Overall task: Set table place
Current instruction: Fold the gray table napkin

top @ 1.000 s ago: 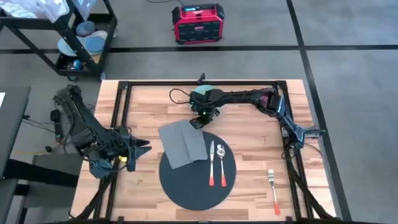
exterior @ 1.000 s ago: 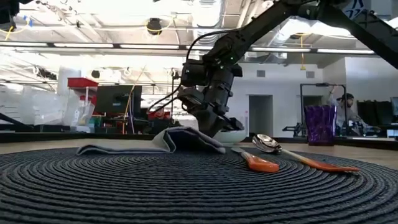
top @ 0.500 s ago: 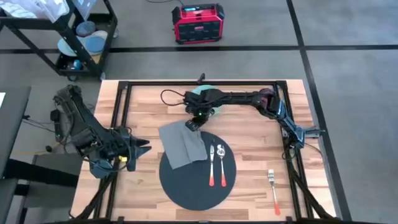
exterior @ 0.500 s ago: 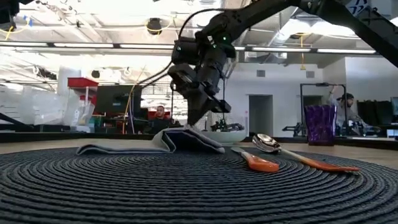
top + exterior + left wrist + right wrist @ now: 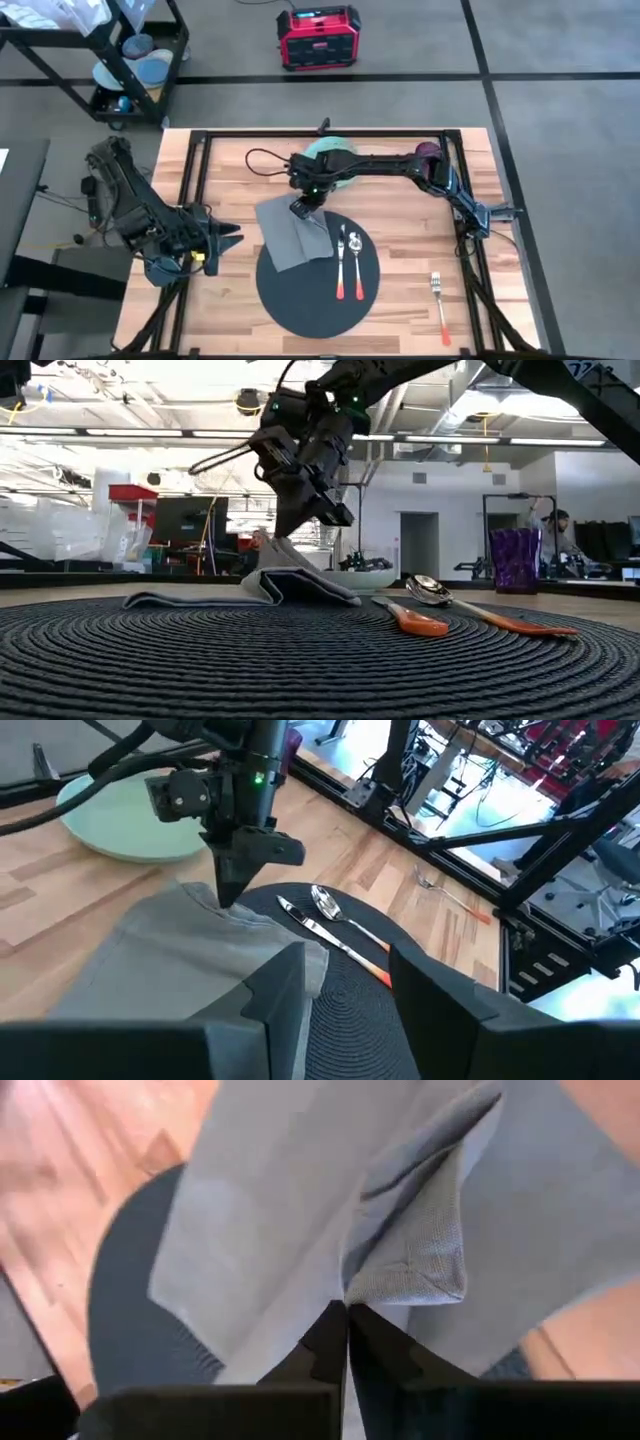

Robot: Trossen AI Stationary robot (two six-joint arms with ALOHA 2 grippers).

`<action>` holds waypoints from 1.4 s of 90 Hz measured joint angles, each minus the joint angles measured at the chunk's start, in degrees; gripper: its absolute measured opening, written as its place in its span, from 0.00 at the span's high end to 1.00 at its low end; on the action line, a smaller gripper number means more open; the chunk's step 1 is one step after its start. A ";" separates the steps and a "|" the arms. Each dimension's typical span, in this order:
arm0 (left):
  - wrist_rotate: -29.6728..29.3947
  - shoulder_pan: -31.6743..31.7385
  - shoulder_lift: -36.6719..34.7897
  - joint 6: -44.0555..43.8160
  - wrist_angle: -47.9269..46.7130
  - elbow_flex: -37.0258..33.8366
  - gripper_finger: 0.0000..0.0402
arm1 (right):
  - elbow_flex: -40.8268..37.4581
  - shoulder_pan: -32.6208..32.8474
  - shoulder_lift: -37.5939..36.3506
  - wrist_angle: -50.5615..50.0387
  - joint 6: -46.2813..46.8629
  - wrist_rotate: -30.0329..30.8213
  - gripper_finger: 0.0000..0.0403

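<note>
Placemat on table, near edge, centre | right gripper pinched shut on grey napkin corner, lifting it | left gripper idle at left, fingers apart | risk: thin pinch slips, or dragged cloth nudges knife and spoon

The high view looks straight down on the whole light-wood plank counter. The low view sits at mat level, facing the room. Both wrist views closely share the folded grey cloth napkin.
</note>
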 joint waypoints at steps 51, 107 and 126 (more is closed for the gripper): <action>-0.02 0.00 0.02 0.56 0.36 0.00 0.68 | 4.14 0.26 0.08 10.98 7.00 -4.80 1.00; 0.01 0.00 0.07 0.44 0.61 -0.02 0.68 | 4.07 2.71 5.72 19.31 6.79 -13.28 0.76; 0.57 -0.02 0.07 -0.18 0.66 -0.02 0.68 | 4.07 1.10 4.40 13.00 4.60 -12.53 0.73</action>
